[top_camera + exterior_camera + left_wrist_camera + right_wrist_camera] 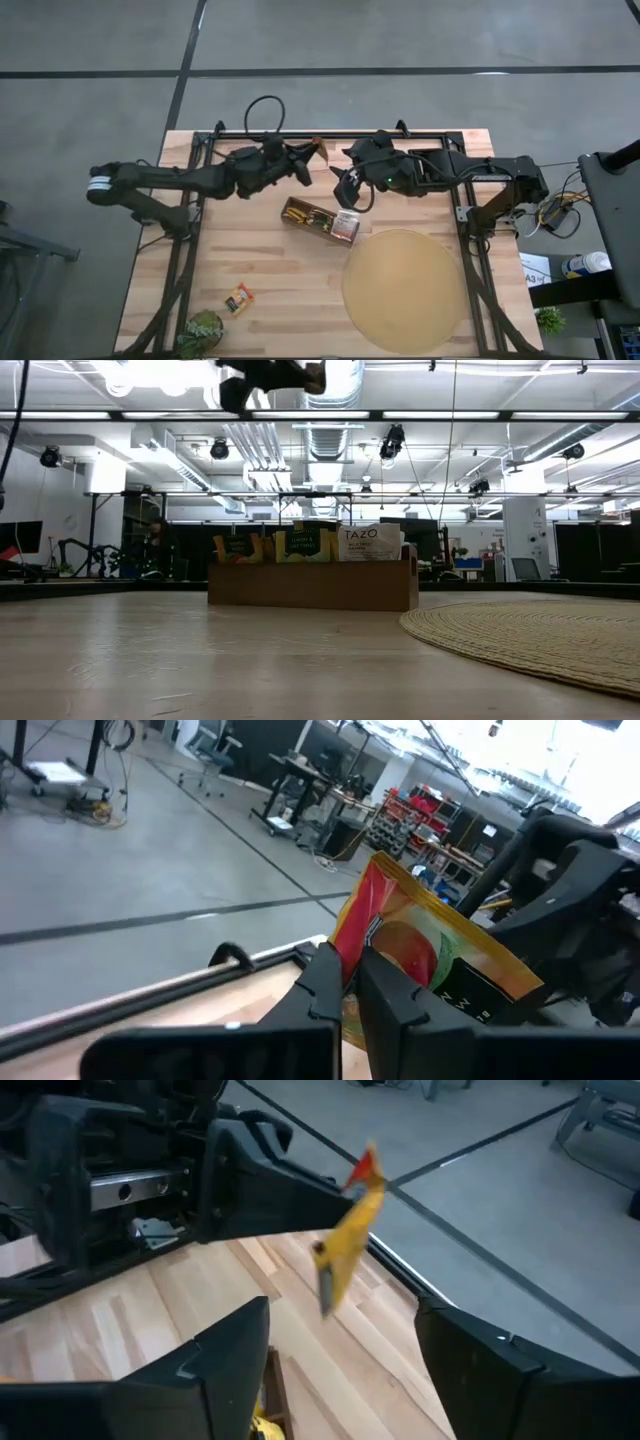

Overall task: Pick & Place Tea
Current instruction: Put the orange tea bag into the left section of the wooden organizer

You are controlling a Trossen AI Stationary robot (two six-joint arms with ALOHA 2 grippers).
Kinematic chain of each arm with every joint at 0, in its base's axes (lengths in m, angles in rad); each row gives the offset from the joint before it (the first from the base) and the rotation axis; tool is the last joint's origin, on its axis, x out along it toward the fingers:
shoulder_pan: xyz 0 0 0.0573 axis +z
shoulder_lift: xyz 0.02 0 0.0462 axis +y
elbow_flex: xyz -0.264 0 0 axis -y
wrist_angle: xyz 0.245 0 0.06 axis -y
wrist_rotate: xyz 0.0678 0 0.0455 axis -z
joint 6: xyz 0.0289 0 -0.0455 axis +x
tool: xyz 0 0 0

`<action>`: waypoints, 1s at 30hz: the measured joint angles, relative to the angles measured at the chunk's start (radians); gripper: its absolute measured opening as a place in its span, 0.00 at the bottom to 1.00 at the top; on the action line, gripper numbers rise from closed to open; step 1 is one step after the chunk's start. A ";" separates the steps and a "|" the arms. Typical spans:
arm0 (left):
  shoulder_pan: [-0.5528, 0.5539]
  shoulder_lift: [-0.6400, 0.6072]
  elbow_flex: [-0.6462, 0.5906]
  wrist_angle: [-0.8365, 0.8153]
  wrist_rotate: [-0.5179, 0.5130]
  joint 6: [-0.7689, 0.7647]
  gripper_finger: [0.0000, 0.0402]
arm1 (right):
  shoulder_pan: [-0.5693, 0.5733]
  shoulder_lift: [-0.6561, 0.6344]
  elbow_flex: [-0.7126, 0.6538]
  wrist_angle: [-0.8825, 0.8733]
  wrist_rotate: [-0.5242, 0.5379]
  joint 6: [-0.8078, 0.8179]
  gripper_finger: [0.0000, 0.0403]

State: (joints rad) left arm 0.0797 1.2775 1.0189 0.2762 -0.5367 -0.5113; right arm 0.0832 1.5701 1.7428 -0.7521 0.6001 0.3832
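High view: left gripper (316,152), upper centre, is pinching a tea sachet (318,150) above the table (270,275). Right wrist view: right gripper (340,1370) is gaping wide, empty, facing the edge-on yellow-red sachet (350,1230)

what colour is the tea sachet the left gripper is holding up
Red-orange and yellow with some green, clearest in the left wrist view: the sachet is pinched in the left gripper.
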 joint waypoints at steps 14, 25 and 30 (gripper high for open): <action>0.007 0.155 0.221 -0.002 0.022 0.118 0.03 | -0.003 0.004 0.000 0.000 0.006 -0.009 0.57; 0.007 0.142 0.220 0.001 0.027 0.086 0.03 | -0.022 0.003 0.000 -0.002 0.057 -0.021 0.42; 0.007 0.142 0.220 0.001 0.030 0.077 0.03 | -0.026 0.003 0.000 0.000 0.058 -0.054 0.11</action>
State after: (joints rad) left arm 0.0864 1.4197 1.2392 0.2771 -0.5064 -0.4348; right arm 0.0572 1.5733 1.7428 -0.7523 0.6586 0.3292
